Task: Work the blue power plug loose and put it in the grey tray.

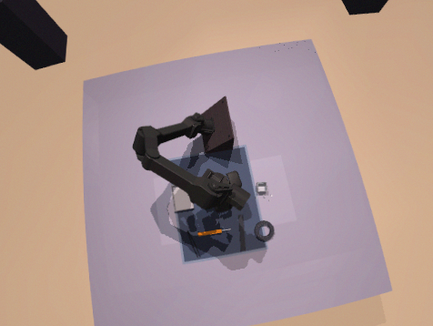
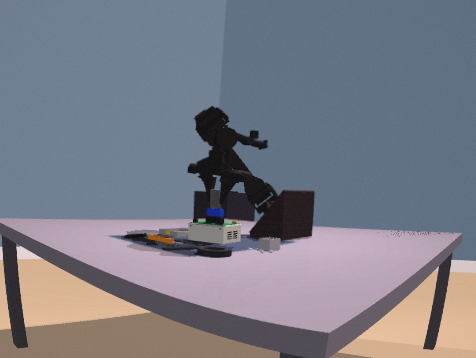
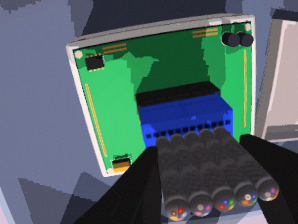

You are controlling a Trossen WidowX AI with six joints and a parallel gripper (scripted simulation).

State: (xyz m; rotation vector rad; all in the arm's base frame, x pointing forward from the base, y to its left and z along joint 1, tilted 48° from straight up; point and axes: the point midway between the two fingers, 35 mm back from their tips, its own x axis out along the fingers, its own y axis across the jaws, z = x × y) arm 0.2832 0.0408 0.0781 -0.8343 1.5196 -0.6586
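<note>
Blue plug, seated in the board, is gripped by part-closed fingers; rocking it sideways comes next.

Room: two flat, plain blue-grey walls, met at a vertical corner; the left one is lit lighter, the right one darker. A white baseboard strip is seen low at the right. Floor: plain tan-beige, darkened by a broad shadow under the furniture. Table: pale lilac top, four-sided, grey-mauve edge, carried on dark, slim legs. Small dark specks are scattered near one corner. Two black blocky objects are cut off by the top view's upper edge. Hard-edged shadows are cast on the tabletop.
</note>
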